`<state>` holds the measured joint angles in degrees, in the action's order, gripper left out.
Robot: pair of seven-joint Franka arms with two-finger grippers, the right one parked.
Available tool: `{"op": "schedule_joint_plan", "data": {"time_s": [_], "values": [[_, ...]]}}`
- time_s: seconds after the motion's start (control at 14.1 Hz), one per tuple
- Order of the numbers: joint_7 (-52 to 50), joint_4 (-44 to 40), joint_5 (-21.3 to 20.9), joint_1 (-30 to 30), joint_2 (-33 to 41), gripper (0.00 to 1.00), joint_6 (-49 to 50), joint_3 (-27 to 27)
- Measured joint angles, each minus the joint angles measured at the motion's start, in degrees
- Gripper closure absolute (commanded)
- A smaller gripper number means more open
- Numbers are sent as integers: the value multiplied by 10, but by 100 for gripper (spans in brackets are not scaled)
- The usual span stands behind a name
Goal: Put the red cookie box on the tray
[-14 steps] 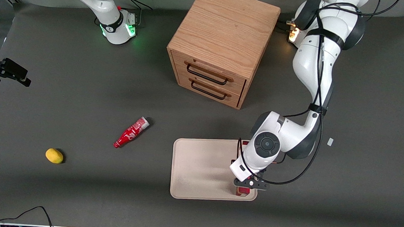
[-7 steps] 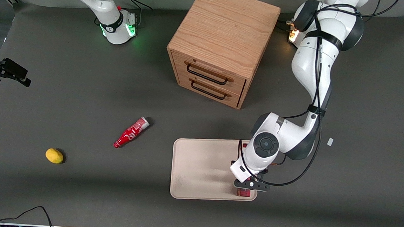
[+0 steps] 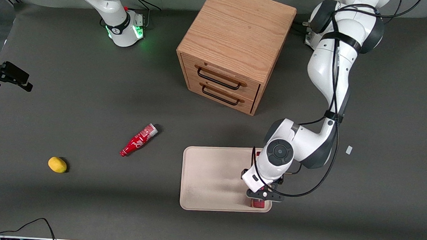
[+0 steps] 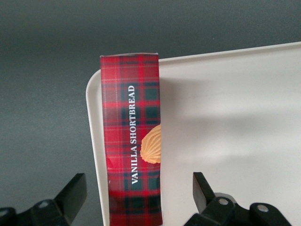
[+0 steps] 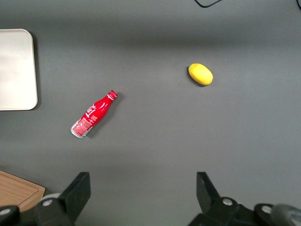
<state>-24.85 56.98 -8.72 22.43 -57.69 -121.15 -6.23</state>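
My pincer [image 4: 138,188] is spread wide and holds nothing. Its two black fingers [image 4: 75,190] stand on either side of the red cookie box [image 4: 131,141] with a clear gap on each side, so neither pad touches the cardboard. In the front view the pincer hangs low in the frame, toward the working arm's end of the table, directly over the box.

The box lies flat on the tray [image 4: 225,117], with its long side running along the tray's edge and one end near a rounded corner. It sits so close to the low rim that I cannot tell whether one long edge rests on the rim or just inside it.

I judge the box to be light, and stiff enough for a modest pinch. It is thin cardboard, though, and probably partly hollow. A hard squeeze on the broad printed face could dent it and crack the biscuits inside. The printed surface looks smooth, so a weak grip might let it slide. If it needs nudging inward, I would take it across its narrow width near the middle of its length, where my fingers are already lined up.

Farther out in the front view, a wooden two-drawer cabinet [image 3: 232,50] stands high in the frame. A small red bottle [image 3: 138,140] and a yellow lemon [image 3: 57,164] lie on the dark table toward the parked arm's end, well apart from the tray.
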Motion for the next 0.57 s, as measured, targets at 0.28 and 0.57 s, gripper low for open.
{"op": "schedule_joint_plan", "data": {"time_s": [0.28, 0.57], "values": [[0, -28, 0, 0, 8, 0, 83, 0], [41, -59, 18, -25, 91, 0, 218, 1]]}}
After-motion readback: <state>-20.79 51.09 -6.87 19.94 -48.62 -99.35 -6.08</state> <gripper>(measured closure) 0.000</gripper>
